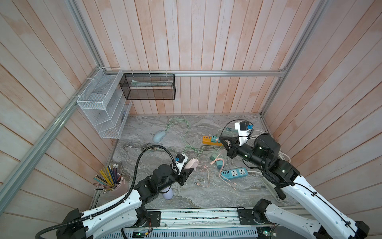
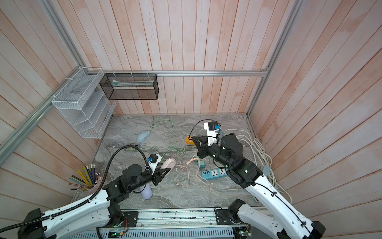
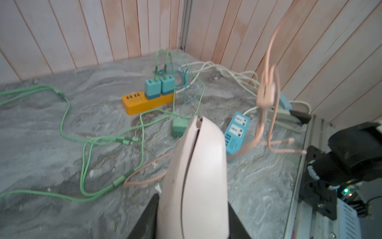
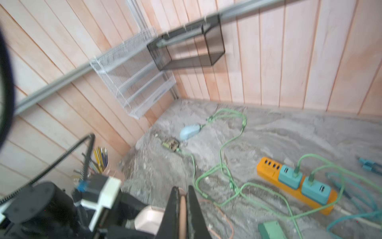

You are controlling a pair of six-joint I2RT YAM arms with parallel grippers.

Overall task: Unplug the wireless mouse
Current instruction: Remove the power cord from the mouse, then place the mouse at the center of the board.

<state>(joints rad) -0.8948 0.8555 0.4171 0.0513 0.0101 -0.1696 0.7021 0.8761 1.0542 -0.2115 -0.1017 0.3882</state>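
Separation looks done: your left tool [image 1: 189,170] clamps the mouse [image 3: 196,175], your right tool [image 4: 183,190] pinches the loose cable [image 3: 266,93]. Next, lower both onto the table [image 1: 206,196].

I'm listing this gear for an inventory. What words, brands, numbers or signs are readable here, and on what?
No text can be read in any view.
blue power strip: faint marks on its face, too blurred to read.
orange power strip: no legible marking.
pink mouse: no marking shows.
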